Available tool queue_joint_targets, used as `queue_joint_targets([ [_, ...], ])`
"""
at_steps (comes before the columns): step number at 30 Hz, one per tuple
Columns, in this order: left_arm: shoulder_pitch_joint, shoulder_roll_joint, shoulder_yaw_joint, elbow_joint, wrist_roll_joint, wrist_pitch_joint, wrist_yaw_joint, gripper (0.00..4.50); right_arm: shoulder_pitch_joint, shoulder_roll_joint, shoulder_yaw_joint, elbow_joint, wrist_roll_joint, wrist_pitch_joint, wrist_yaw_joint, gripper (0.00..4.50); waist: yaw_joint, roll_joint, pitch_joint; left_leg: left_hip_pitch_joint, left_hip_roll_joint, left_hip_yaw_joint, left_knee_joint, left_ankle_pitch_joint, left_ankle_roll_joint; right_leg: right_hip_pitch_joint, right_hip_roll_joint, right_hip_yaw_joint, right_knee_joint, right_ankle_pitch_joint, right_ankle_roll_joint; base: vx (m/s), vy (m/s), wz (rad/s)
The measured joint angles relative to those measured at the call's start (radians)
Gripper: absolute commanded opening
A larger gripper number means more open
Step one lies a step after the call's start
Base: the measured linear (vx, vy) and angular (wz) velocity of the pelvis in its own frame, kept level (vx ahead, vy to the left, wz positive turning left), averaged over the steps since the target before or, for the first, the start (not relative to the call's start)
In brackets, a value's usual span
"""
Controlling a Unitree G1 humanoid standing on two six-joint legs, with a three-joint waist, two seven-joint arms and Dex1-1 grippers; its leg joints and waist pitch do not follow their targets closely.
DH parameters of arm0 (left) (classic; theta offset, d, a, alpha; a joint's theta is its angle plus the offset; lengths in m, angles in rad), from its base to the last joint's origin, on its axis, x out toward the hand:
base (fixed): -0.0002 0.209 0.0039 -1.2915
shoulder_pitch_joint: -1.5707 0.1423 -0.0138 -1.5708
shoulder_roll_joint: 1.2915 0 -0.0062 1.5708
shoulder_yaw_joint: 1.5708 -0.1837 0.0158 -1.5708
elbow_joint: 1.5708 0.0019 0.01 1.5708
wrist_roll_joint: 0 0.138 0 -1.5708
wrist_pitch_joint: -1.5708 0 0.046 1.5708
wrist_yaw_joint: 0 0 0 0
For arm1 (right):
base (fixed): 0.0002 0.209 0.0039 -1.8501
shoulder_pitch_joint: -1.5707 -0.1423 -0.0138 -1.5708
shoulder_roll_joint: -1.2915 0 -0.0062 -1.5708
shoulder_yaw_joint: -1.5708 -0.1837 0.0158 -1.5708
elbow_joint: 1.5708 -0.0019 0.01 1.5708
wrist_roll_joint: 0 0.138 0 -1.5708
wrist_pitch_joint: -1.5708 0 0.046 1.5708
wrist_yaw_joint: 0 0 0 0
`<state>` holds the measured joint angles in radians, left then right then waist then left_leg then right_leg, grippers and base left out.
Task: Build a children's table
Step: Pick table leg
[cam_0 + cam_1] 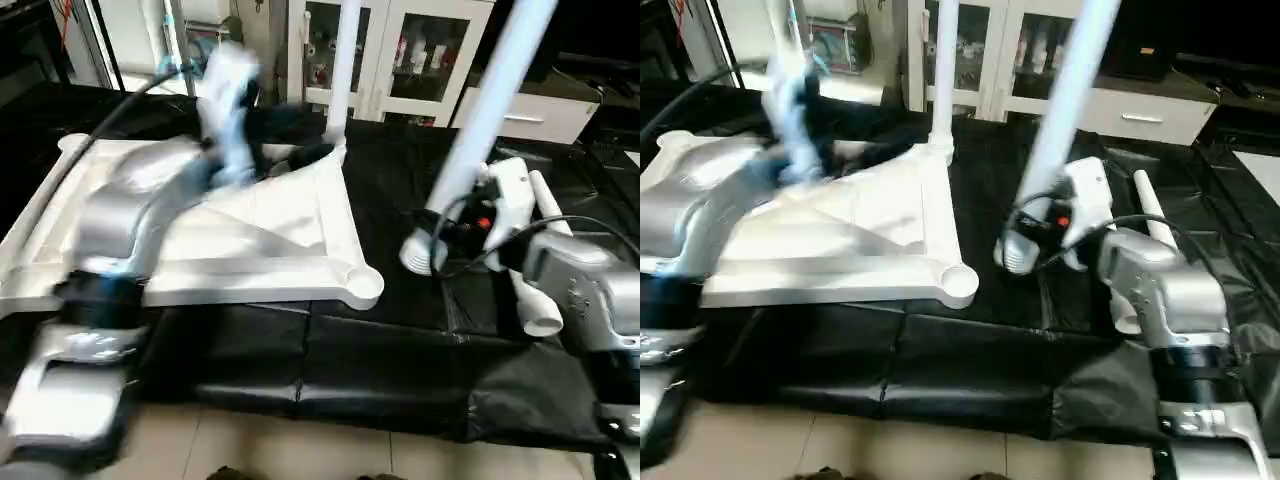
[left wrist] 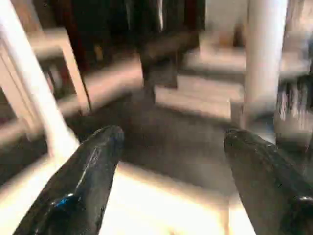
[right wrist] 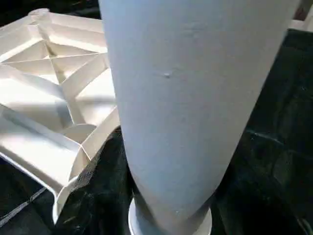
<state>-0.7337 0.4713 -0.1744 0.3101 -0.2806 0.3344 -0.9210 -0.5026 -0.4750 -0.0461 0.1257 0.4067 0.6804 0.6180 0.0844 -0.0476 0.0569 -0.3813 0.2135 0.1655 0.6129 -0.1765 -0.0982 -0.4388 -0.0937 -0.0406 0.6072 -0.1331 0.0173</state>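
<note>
In the head views, the white tabletop [image 1: 270, 235] is seen lying upside down on the black-draped desk [image 1: 400, 350], ribbed underside up. One white leg [image 1: 343, 70] is stood upright in its far corner socket. A second leg [image 1: 490, 110] is held tilted by the right gripper [image 1: 1025, 240], its thick end just above the desk, beside the tabletop's near corner socket [image 1: 362, 282] but apart from it. A third leg [image 1: 538, 270] is seen lying on the desk behind the right arm. The left gripper [image 1: 235, 95] is raised over the tabletop.

In the left wrist view, the left jaws are shown wide open with nothing between them.

In the right wrist view, the held leg is seen close up; the right jaws can't be made out.
</note>
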Motion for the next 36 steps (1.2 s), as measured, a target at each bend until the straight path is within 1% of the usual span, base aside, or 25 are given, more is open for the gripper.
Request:
queue_joint_targets([
  [1, 0.019, 0.0, -0.052, 0.017, 0.025, -0.025, -0.032, 3.74, 0.0, 0.003, 0.011, -0.001, -0.008, -0.023, 0.003, 1.87, 0.005, 0.0, 0.0, -0.001, 0.0, 0.0, 0.0, 0.0, 0.0, 0.0, -0.001, 0.0, 0.0, 0.0, 0.0, 0.0, 0.0, 0.0],
  [3, 0.06, -0.014, -0.151, 0.048, 0.062, -0.054, -0.087, 3.74, 0.001, 0.019, 0.024, -0.003, -0.014, -0.063, 0.01, 1.87, 0.009, 0.001, 0.0, -0.002, 0.0, 0.003, 0.001, 0.0, 0.0, 0.0, -0.001, 0.002, 0.0, 0.001, -0.002, 0.0, 0.0, 0.0],
  [4, 0.067, -0.023, -0.185, 0.079, 0.08, -0.075, -0.113, 3.74, 0.005, 0.026, 0.024, -0.004, -0.015, -0.08, 0.012, 1.87, 0.01, 0.001, 0.0, -0.002, 0.0, 0.003, 0.001, 0.0, 0.0, 0.0, -0.001, 0.002, 0.0, 0.001, -0.003, 0.0, 0.0, 0.0],
  [6, 0.076, -0.047, -0.223, 0.13, 0.102, -0.103, -0.148, 3.74, 0.018, 0.03, 0.025, -0.007, -0.018, -0.092, 0.013, 1.87, 0.01, 0.001, 0.0, -0.002, 0.0, 0.003, 0.001, 0.0, 0.0, 0.0, -0.001, 0.001, 0.0, 0.001, -0.003, 0.0, 0.0, 0.0],
  [9, 0.058, -0.071, -0.235, 0.204, 0.152, -0.171, -0.16, 3.74, 0.041, 0.028, 0.026, -0.009, -0.021, -0.092, 0.024, 1.87, 0.005, 0.002, 0.0, -0.001, 0.0, 0.003, 0.001, 0.0, 0.0, 0.0, -0.001, 0.002, 0.002, 0.001, -0.003, 0.0, 0.0, 0.0],
  [12, 0.047, -0.085, -0.237, 0.275, 0.181, -0.214, -0.161, 3.74, 0.055, 0.025, 0.031, -0.03, -0.02, -0.091, 0.036, 1.87, -0.001, 0.005, 0.0, 0.001, 0.0, 0.002, 0.0, 0.0, 0.0, 0.0, -0.001, 0.002, 0.003, 0.001, -0.003, 0.0, 0.0, 0.0],
  [14, 0.024, -0.088, -0.247, 0.336, 0.201, -0.247, -0.153, 3.74, 0.065, 0.024, 0.032, -0.048, -0.018, -0.091, 0.042, 1.87, -0.002, 0.007, 0.001, 0.001, 0.001, 0.002, 0.0, 0.0, 0.0, 0.0, 0.0, 0.001, 0.003, 0.0, -0.001, 0.0, 0.0, 0.0],
  [15, 0.0, -0.088, -0.256, 0.388, 0.216, -0.273, -0.151, 3.56, 0.073, 0.024, 0.034, -0.059, -0.015, -0.091, 0.045, 1.86, -0.001, 0.008, 0.0, 0.002, 0.001, 0.002, 0.0, 0.0, 0.0, 0.0, 0.0, 0.001, 0.003, 0.0, -0.001, 0.0, 0.0, 0.0],
  [17, -0.023, -0.085, -0.256, 0.435, 0.231, -0.298, -0.153, 3.56, 0.084, 0.024, 0.035, -0.072, -0.013, -0.091, 0.047, 1.86, 0.0, 0.009, 0.0, 0.003, 0.001, 0.002, 0.0, 0.0, 0.0, 0.001, 0.0, 0.001, 0.003, 0.0, -0.001, 0.0, 0.0, 0.0],
  [21, -0.058, -0.088, -0.257, 0.53, 0.266, -0.353, -0.167, 3.11, 0.085, 0.021, 0.038, -0.076, -0.012, -0.091, 0.063, 1.86, 0.002, 0.009, 0.0, 0.004, 0.0, 0.002, 0.0, 0.0, 0.0, 0.002, 0.0, 0.002, 0.002, 0.0, -0.001, 0.0, 0.0, 0.0],
  [22, -0.066, -0.087, -0.257, 0.545, 0.273, -0.361, -0.174, 3.11, 0.086, 0.021, 0.041, -0.076, -0.012, -0.091, 0.067, 1.86, 0.002, 0.009, 0.0, 0.004, 0.0, 0.002, 0.0, 0.0, 0.0, 0.002, 0.0, 0.002, 0.002, 0.0, -0.001, 0.0, 0.0, 0.0],
  [23, -0.073, -0.086, -0.257, 0.554, 0.278, -0.366, -0.183, 3.11, 0.087, 0.021, 0.044, -0.076, -0.012, -0.091, 0.068, 1.86, 0.002, 0.009, 0.001, 0.004, 0.0, 0.002, 0.0, 0.0, 0.0, 0.002, 0.0, 0.002, 0.002, 0.0, -0.001, 0.0, 0.0, 0.0],
  [27, -0.101, -0.087, -0.26, 0.593, 0.288, -0.406, -0.219, 2.67, 0.088, 0.021, 0.046, -0.082, -0.012, -0.091, 0.069, 1.86, 0.003, 0.01, 0.001, 0.004, 0.0, 0.002, -0.001, 0.0, 0.0, 0.002, 0.0, 0.002, 0.002, 0.002, -0.004, 0.0, 0.0, 0.0],
  [28, -0.105, -0.087, -0.262, 0.602, 0.293, -0.415, -0.223, 2.67, 0.088, 0.021, 0.046, -0.083, -0.012, -0.091, 0.07, 1.86, 0.003, 0.01, 0.001, 0.004, 0.0, 0.002, -0.001, 0.0, 0.0, 0.002, 0.0, 0.002, 0.002, 0.002, -0.005, 0.0, 0.0, 0.0],
  [29, -0.108, -0.087, -0.265, 0.611, 0.299, -0.427, -0.225, 2.46, 0.088, 0.02, 0.046, -0.084, -0.012, -0.091, 0.073, 1.86, 0.003, 0.01, 0.001, 0.003, 0.0, 0.002, -0.001, 0.0, 0.0, 0.002, 0.0, 0.002, 0.002, 0.002, -0.005, 0.0, 0.0, 0.0],
  [30, -0.11, -0.088, -0.266, 0.623, 0.307, -0.436, -0.228, 2.46, 0.088, 0.02, 0.046, -0.084, -0.012, -0.091, 0.077, 1.86, 0.003, 0.01, 0.001, 0.003, 0.0, 0.002, -0.001, 0.0, 0.0, 0.002, 0.0, 0.002, 0.002, 0.002, -0.005, 0.0, 0.0, 0.0],
  [33, -0.114, -0.092, -0.266, 0.654, 0.321, -0.464, -0.235, 2.21, 0.088, 0.02, 0.047, -0.084, -0.012, -0.091, 0.079, 1.86, 0.003, 0.01, 0.001, 0.003, 0.0, 0.002, -0.001, 0.0, 0.0, 0.002, 0.0, 0.002, 0.002, 0.002, -0.006, 0.0, 0.0, 0.0],
  [36, -0.115, -0.092, -0.266, 0.657, 0.333, -0.478, -0.26, 1.87, 0.087, 0.02, 0.052, -0.084, -0.012, -0.091, 0.085, 1.86, 0.003, 0.01, 0.001, 0.003, 0.001, 0.002, -0.001, 0.0, 0.0, 0.002, 0.0, 0.002, 0.002, 0.002, -0.006, 0.0, 0.0, 0.0],
])
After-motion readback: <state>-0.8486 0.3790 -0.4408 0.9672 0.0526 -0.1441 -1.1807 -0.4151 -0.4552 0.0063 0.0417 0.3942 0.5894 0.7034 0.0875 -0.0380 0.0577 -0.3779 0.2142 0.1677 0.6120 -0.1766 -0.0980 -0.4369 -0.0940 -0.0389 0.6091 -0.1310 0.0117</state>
